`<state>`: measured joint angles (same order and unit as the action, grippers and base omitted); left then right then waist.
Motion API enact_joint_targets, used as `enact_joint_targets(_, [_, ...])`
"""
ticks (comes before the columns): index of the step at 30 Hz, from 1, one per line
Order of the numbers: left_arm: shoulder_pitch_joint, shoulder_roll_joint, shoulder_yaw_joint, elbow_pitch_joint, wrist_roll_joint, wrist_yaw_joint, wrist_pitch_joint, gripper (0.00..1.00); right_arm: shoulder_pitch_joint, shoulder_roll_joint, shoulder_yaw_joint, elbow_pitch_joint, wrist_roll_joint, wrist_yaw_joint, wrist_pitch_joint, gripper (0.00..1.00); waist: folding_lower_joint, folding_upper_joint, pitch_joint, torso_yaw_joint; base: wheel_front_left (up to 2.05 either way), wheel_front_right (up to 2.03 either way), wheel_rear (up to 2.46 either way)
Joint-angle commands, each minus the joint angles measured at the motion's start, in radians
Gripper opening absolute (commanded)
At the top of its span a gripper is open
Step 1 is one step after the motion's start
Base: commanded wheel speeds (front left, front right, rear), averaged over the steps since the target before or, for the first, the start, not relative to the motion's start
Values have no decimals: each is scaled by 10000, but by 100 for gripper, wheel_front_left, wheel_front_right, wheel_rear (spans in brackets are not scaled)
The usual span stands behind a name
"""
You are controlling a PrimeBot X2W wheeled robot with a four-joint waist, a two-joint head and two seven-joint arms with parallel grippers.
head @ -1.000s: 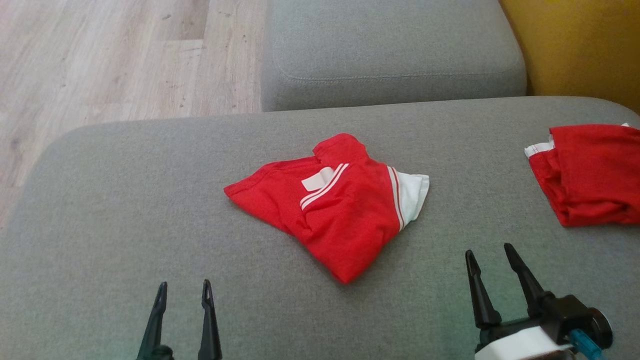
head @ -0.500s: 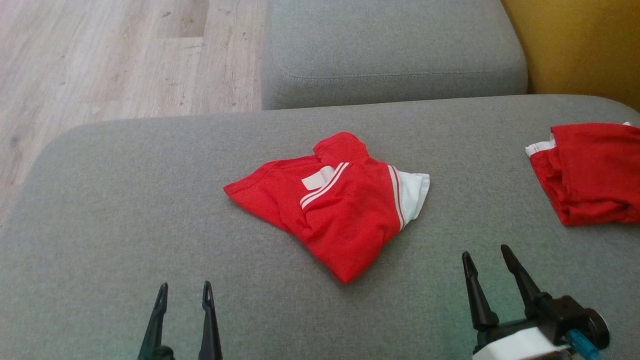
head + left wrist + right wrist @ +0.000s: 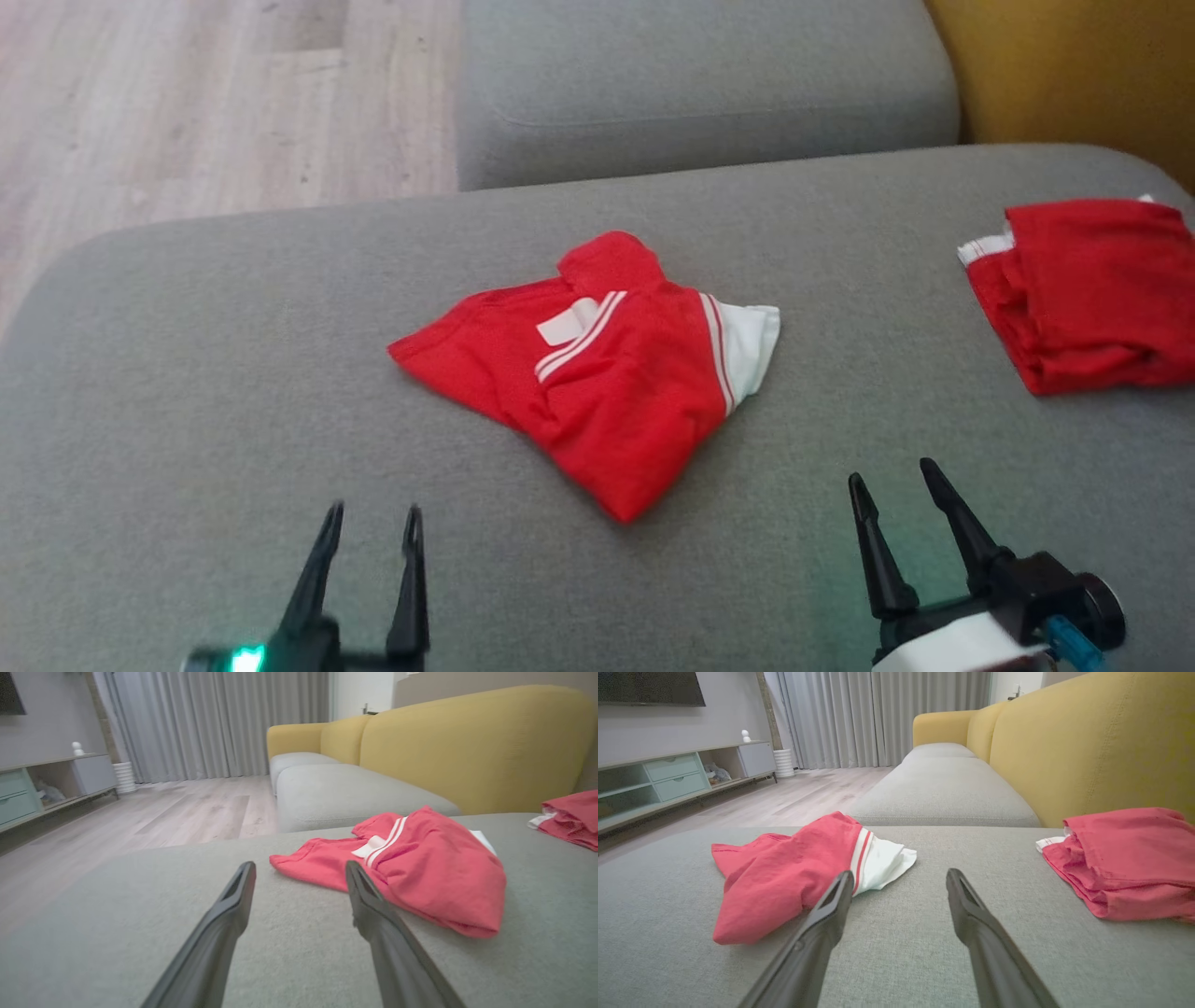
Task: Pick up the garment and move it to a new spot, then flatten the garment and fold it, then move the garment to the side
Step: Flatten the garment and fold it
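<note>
The garment (image 3: 597, 373) is red with white stripes and a white hem. It lies crumpled and partly folded over itself in the middle of the grey cushion (image 3: 187, 373). My left gripper (image 3: 373, 511) hovers open near the cushion's front edge, to the left of and short of the garment. My right gripper (image 3: 891, 472) is open too, short of the garment's right side. In the left wrist view the garment (image 3: 420, 872) lies ahead and to the right of the open gripper (image 3: 300, 865). In the right wrist view the garment (image 3: 784, 872) lies ahead and to the left of that gripper (image 3: 900, 873).
A second red garment (image 3: 1083, 299) lies folded at the cushion's right edge, by the yellow sofa back (image 3: 1074, 75). Another grey seat cushion (image 3: 700, 84) adjoins at the back. Wooden floor (image 3: 187, 93) lies beyond the left and far edges.
The head camera has shifted, sliding the whole scene left and up. My left gripper has come a little forward and rightward. The garment lies as before, and both grippers stay open.
</note>
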<state>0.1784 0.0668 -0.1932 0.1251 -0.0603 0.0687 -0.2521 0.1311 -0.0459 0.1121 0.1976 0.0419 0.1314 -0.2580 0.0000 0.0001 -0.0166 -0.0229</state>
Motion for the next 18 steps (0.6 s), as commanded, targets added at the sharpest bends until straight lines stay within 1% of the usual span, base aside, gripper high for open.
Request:
enact_joint_targets(1, [-891,51,273,-223,1,-127,-97,100,-565,-43,218,-270,-73,-7,-38,100,0,-1,142,-168,0,0,0])
enact_joint_targets(4, [-1839,184,250,197,-239,-691,-97,100,-645,-43,290,-274,-190,-7,-38,100,0,-1,374,-398,0,0,0])
enact_joint_targets(6, [-2691,335,226,502,-501,-1193,51,100,-803,-43,395,-298,-278,-7,-38,100,0,-1,672,-562,0,0,0])
enact_joint_targets(7, [-3165,477,128,664,-628,-1462,344,100,-915,-43,451,-310,-316,-7,-38,100,0,-1,837,-654,0,0,0])
enact_joint_targets(9, [-4142,769,-79,944,-1059,-1806,1124,100,-1169,-43,560,-302,-421,-7,-38,100,0,-1,1140,-836,0,0,0])
enact_joint_targets(11, [-5157,1140,-299,1117,-1591,-1940,1982,100,-1445,-43,591,-328,-490,-7,-38,100,0,-1,1439,-1010,0,0,0])
enact_joint_targets(13, [-6184,1614,-541,1110,-1913,-1978,2510,100,-1693,-43,582,-364,-524,-7,-38,100,0,-1,1738,-1185,0,0,0])
enact_joint_targets(14, [-6645,1760,-720,1121,-2255,-1984,2837,100,-1798,-43,561,-389,-545,-7,-38,100,0,-1,1925,-1251,0,0,0])
enact_joint_targets(18, [-8320,2417,-1786,1319,-3740,-1990,4272,100,-2123,-43,586,-476,-624,-7,-38,100,0,-1,2595,-1436,0,0,0])
